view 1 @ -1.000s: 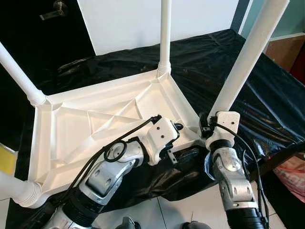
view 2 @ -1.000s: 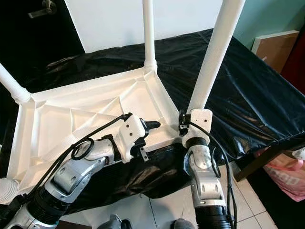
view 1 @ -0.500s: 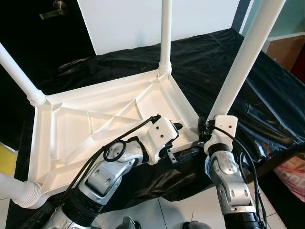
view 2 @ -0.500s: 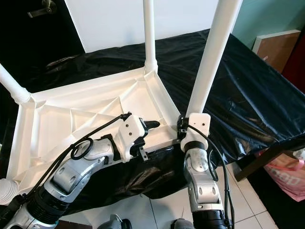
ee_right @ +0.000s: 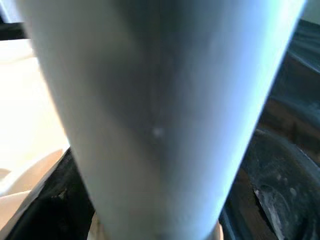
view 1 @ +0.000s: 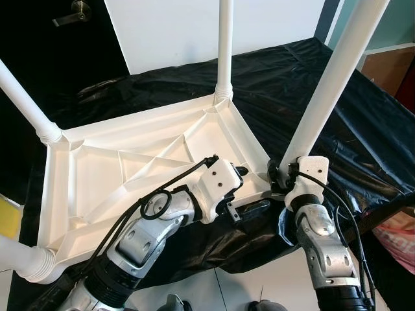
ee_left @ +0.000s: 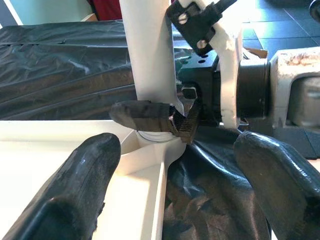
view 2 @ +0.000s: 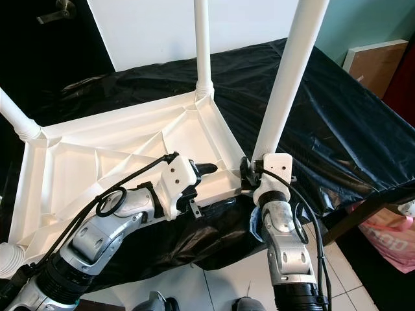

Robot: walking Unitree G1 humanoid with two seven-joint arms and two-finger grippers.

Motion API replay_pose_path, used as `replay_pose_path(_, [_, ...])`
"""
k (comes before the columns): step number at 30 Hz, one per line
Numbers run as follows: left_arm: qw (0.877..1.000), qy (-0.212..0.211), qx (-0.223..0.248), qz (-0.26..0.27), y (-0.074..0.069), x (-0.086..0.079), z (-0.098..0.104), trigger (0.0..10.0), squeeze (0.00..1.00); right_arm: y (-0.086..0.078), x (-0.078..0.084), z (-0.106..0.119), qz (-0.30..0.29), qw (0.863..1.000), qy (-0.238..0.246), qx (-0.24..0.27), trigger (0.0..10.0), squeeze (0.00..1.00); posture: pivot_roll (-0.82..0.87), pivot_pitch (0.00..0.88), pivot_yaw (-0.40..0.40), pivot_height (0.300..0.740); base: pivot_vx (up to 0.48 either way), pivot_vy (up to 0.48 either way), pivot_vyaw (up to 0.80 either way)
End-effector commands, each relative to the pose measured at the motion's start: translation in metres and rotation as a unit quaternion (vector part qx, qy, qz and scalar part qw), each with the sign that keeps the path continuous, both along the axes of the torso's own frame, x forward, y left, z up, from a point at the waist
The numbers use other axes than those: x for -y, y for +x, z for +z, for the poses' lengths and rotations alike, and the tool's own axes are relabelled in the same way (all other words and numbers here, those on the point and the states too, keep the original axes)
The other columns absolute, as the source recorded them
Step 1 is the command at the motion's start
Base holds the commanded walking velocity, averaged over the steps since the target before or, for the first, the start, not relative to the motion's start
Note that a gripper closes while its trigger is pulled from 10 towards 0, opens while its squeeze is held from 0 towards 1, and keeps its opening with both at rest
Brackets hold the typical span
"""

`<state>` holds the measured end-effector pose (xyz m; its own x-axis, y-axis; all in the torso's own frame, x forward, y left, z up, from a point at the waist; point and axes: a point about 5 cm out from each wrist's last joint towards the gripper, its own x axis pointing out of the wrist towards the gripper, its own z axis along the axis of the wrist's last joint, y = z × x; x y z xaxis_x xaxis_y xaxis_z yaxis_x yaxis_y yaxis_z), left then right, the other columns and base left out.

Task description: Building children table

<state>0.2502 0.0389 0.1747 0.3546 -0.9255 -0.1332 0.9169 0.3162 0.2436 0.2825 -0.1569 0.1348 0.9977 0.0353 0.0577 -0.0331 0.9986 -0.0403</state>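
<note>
Right gripper (ee_left: 172,117) open around the white table leg (view 1: 327,87) at its base, at the near right corner of the upturned white tabletop (view 1: 123,168); left gripper (view 1: 241,173) spread wide over the tabletop's near edge, just beside that corner, all on black plastic sheeting (view 1: 311,71)

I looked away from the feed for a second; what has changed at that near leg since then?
The right gripper is open low around the near leg, and its wrist has swung slightly, to the robot's right. The leg's tilt has barely changed. The left gripper stays open over the upturned tabletop; the other legs have not moved.
</note>
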Motion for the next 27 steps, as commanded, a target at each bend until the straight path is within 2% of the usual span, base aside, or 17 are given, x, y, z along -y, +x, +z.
replay_pose_path(1, [1.000, 0.005, 0.002, -0.019, -0.002, -0.001, 0.000, 10.0, 0.00, 0.000, -0.001, -0.002, 0.018, 1.000, 0.004, 0.000, 10.0, 0.00, -0.08, 0.091, 0.051, 0.740, 0.000, 0.000, 0.00])
replay_pose_path(8, [1.000, 0.004, 0.002, -0.018, -0.002, -0.001, 0.000, 10.0, 0.00, 0.001, 0.006, 0.004, 0.103, 0.994, -0.011, 0.020, 10.0, 0.00, -0.08, 0.095, 0.053, 0.740, 0.000, 0.000, 0.00])
replay_pose_path(11, [1.000, 0.005, 0.002, -0.018, -0.002, -0.001, 0.000, 10.0, 0.00, 0.002, 0.010, 0.006, 0.122, 0.992, -0.018, 0.024, 10.0, 0.00, -0.08, 0.094, 0.056, 0.740, 0.000, 0.000, 0.00])
replay_pose_path(17, [1.000, 0.005, -0.001, -0.015, -0.001, -0.003, -0.003, 10.0, 0.00, 0.005, 0.020, 0.009, 0.191, 0.981, -0.037, 0.024, 10.0, 0.00, -0.09, 0.104, 0.060, 0.740, 0.000, 0.000, 0.00])
replay_pose_path(26, [1.000, -0.005, -0.002, -0.002, 0.001, -0.004, -0.009, 10.0, 0.00, 0.008, 0.022, 0.007, 0.225, 0.973, -0.041, 0.019, 10.0, 0.00, -0.09, 0.107, 0.059, 0.740, 0.000, 0.000, 0.00])
replay_pose_path(27, [1.000, -0.006, -0.006, 0.008, 0.003, -0.004, -0.014, 10.0, 0.00, 0.010, 0.022, 0.005, 0.243, 0.969, -0.045, 0.015, 10.0, 0.00, -0.09, 0.113, 0.063, 0.740, 0.000, 0.000, 0.00])
